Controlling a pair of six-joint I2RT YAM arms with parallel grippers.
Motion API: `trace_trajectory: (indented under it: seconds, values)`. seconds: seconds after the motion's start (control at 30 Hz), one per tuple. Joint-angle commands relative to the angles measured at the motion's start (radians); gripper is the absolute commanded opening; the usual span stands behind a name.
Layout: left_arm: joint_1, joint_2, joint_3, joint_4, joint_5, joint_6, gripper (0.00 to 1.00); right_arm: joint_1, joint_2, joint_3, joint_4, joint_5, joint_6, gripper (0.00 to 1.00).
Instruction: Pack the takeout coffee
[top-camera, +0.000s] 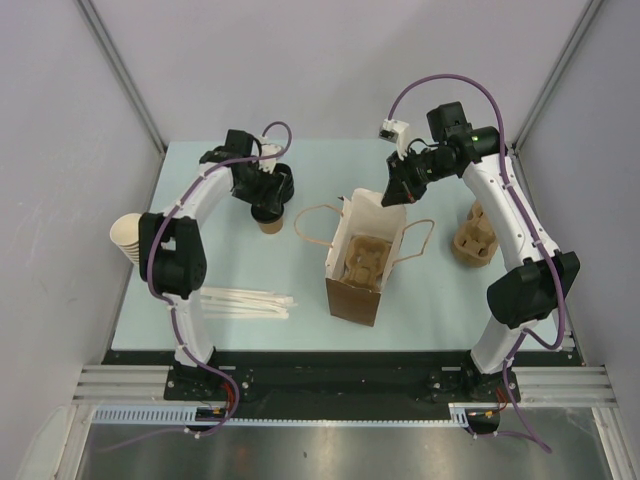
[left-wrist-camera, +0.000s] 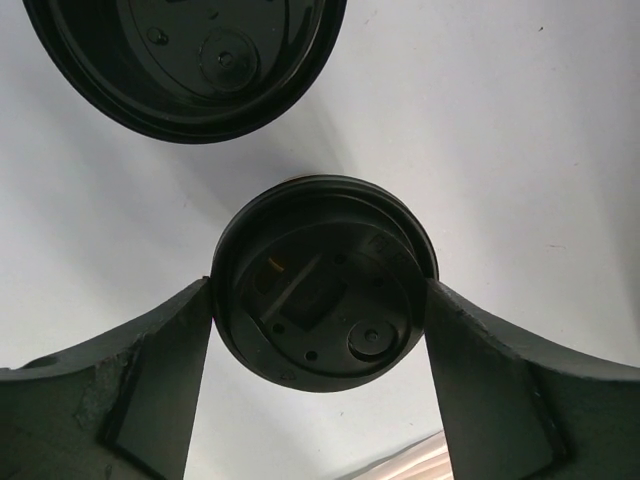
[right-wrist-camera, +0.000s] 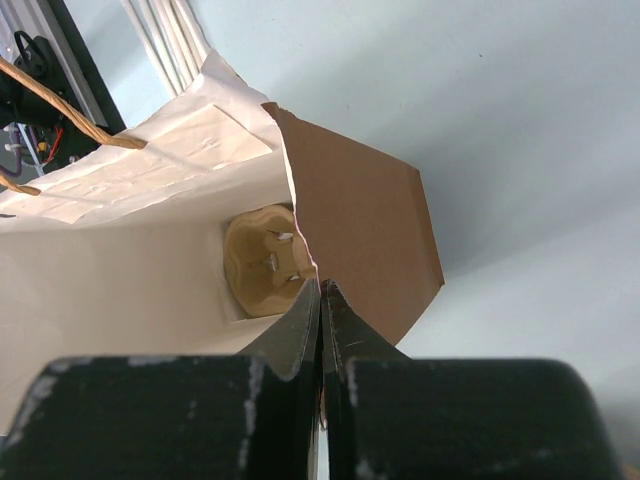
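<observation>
The takeout coffee (top-camera: 268, 222), a kraft-brown cup with a black lid, stands on the table at the back left. In the left wrist view its lid (left-wrist-camera: 322, 285) sits between my two fingers, which touch it on both sides. My left gripper (top-camera: 265, 203) (left-wrist-camera: 320, 290) is closing on the cup from above. The brown paper bag (top-camera: 358, 262) stands open mid-table with a pulp cup carrier (top-camera: 362, 255) inside. My right gripper (top-camera: 398, 192) (right-wrist-camera: 320, 287) is shut on the bag's (right-wrist-camera: 360, 230) far rim. The carrier (right-wrist-camera: 265, 258) shows down in the bag.
A stack of loose black lids (top-camera: 283, 180) (left-wrist-camera: 190, 60) lies just behind the cup. Cream cups (top-camera: 125, 240) are stacked at the left edge. White straws (top-camera: 245, 302) lie front left. Spare pulp carriers (top-camera: 475, 238) sit to the right of the bag.
</observation>
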Motion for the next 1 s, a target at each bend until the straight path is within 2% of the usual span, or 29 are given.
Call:
trace_trajectory:
  seconds: [0.0, 0.03, 0.07, 0.2, 0.47, 0.63, 0.83, 0.97]
  values:
    - [0.008, 0.004, 0.039, -0.022, 0.022, -0.001, 0.74, -0.005, 0.004, 0.003, 0.01, -0.034, -0.006, 0.0]
    - [0.009, -0.005, 0.039, -0.022, 0.025, -0.001, 0.63, -0.005, 0.003, 0.003, 0.01, -0.034, -0.006, 0.0]
    - [0.009, -0.016, 0.034, -0.023, 0.027, -0.001, 0.58, -0.005, 0.001, 0.002, 0.007, -0.036, -0.008, 0.0]
    - [0.008, -0.107, 0.027, -0.045, 0.054, -0.003, 0.45, -0.007, -0.011, 0.002, 0.004, -0.042, -0.008, 0.0]
    - [0.008, -0.319, 0.07, -0.155, 0.108, 0.04, 0.42, -0.005, -0.06, -0.035, -0.002, -0.069, 0.006, 0.0]
    - [-0.006, -0.462, 0.108, -0.192, 0.205, 0.088, 0.39, -0.007, -0.115, -0.075, 0.027, -0.091, 0.018, 0.0]
    - [-0.061, -0.632, 0.131, -0.18, 0.249, 0.137, 0.38, 0.032, -0.223, -0.097, 0.066, -0.092, 0.003, 0.0]
    - [-0.164, -0.775, 0.116, -0.129, 0.268, 0.175, 0.37, 0.107, -0.298, -0.17, 0.085, -0.034, -0.002, 0.0]
